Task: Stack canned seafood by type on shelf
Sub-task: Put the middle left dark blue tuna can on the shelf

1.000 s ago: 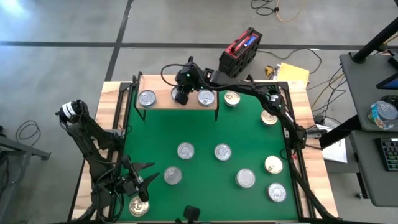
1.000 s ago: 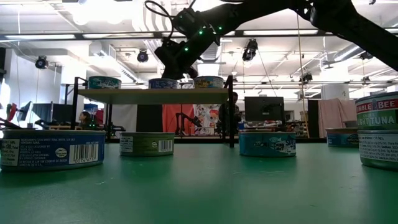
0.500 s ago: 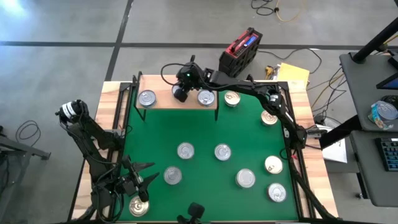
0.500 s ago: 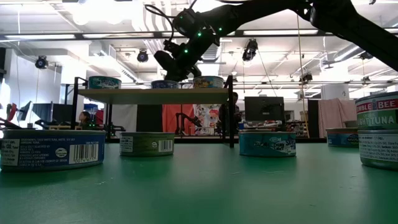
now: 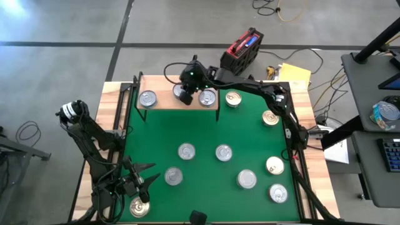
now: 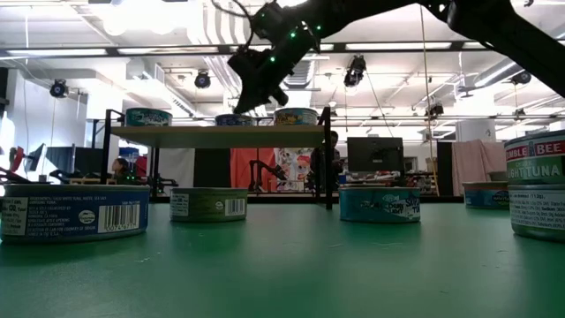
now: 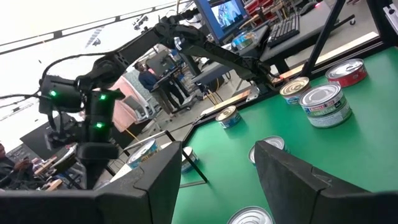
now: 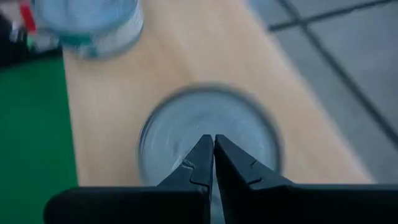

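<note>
**High view: right tool parked over the shelf, tins all over the mat**

Green mat [image 5: 206, 131] covers the wooden worktop [image 5: 111, 100], grey concrete floor around it. The shelf [image 5: 164, 101] sits at 12 o'clock with three tins. Right tool [image 5: 184, 94] hovers over the middle tin [image 8: 208, 134], fingers pinched closed, empty. Left tool [image 5: 139, 182] waits at 7 o'clock, spread open. Low view: a tin [image 6: 536, 184] at 3 o'clock reads "TUNA".
</note>
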`<state>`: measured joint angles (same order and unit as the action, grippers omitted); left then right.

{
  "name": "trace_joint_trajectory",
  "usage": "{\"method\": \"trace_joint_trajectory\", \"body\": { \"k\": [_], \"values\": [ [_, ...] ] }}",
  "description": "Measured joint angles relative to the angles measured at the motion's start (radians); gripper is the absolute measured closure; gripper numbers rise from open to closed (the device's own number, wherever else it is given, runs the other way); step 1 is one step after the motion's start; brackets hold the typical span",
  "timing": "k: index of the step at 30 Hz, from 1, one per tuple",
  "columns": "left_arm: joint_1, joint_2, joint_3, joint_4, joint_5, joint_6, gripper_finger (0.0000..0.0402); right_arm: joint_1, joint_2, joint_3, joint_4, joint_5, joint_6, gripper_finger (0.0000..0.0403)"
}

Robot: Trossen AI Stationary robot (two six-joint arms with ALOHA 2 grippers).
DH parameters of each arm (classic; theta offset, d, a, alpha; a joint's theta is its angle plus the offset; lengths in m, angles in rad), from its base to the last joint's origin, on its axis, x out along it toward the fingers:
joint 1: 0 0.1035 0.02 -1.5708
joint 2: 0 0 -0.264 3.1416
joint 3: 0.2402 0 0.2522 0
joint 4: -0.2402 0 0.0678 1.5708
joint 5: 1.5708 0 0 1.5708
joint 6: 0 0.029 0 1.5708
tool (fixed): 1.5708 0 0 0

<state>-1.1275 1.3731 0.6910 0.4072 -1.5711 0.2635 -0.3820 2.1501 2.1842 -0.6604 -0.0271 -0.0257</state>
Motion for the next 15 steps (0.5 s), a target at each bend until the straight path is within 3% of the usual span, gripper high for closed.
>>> {"method": "trace_joint_trajectory", "body": {
  "k": [8,15],
  "values": [
    [0.0,0.0,0.0,0.0,0.0,-0.004,0.0214,0.008,0.008,-0.014,-0.006,-0.006,0.0,0.0394],
    [0.0,0.0,0.0,0.0,0.0,-0.001,0.0214,0.009,0.009,-0.018,0.001,0.001,0.134,0.0394]
  ]
}}
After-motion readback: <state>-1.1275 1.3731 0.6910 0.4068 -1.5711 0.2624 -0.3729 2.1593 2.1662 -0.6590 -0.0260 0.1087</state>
